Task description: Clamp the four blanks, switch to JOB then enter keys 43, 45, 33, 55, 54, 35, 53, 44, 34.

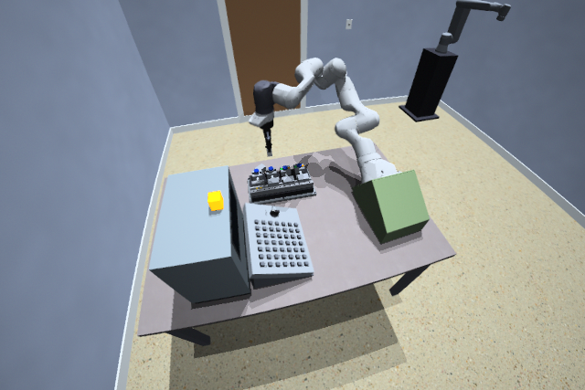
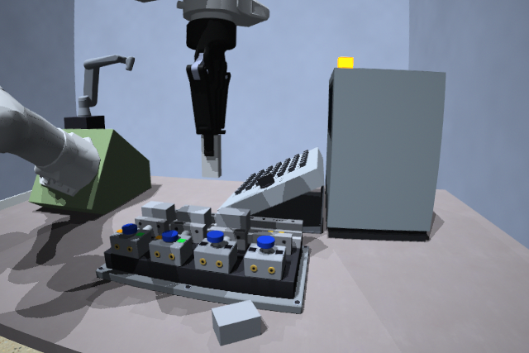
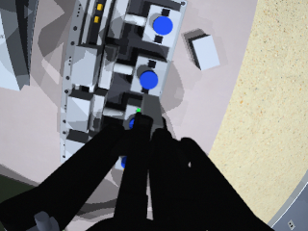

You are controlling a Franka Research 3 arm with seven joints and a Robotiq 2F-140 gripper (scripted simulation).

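Note:
My gripper [image 1: 269, 153] [image 2: 211, 165] [image 3: 148, 106] is shut and empty, high above the vise stations' valve side. Seen from the exterior view, blanks lie on the left station [image 2: 158, 209], second station [image 2: 193, 214] and third station [image 2: 233, 217]; the rightmost station's rails bear none. The left valve [image 2: 129, 228] and second valve [image 2: 169, 236] show amber and green lenses. The third valve [image 2: 215, 236] [image 3: 148, 80] and rightmost valve [image 2: 265, 241] [image 3: 163, 25] have dark lenses. A loose blank [image 2: 236, 319] [image 3: 206, 52] lies on the table. The amber lamp [image 1: 215, 200] [image 2: 345, 62] is lit. The selector [image 1: 274, 212] [image 2: 265, 179] setting is unreadable.
The sloped key panel [image 1: 249, 213] [image 2: 294, 187] stands beside the vise base, with no lit key visible. The tall grey cabinet [image 1: 188, 225] [image 2: 384, 148] stands beside the panel. A green block [image 1: 398, 201] [image 2: 96, 169] stands by the arm's base.

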